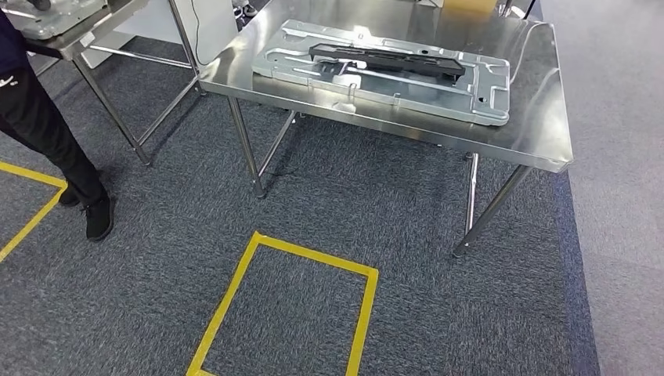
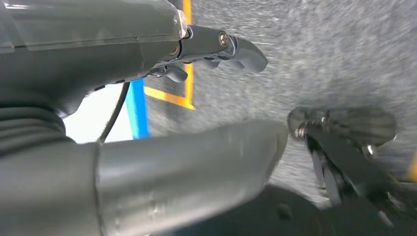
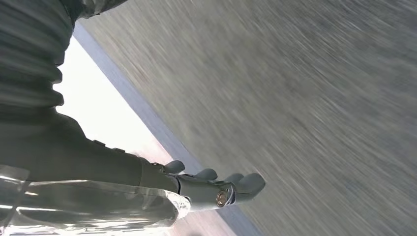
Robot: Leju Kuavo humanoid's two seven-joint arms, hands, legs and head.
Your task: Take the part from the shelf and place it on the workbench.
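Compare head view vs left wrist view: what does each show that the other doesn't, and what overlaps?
Head view alone: the steel workbench carrying a metal panel with a long black part lying on it, a person's dark trouser leg, and a second table behind. Left wrist view alone: the left hand, holding nothing, fingers extended. Shared: grey carpet with yellow floor tape.

The head view is evenly and brightly lit from above and is sharp throughout. White glare is thrown off the steel table [image 1: 517, 125], and soft shadows are cast beneath it on the carpet [image 1: 438, 313]. Both wrist views are smeared by motion blur, the floor streaked, with blown-out white patches beside each hand.
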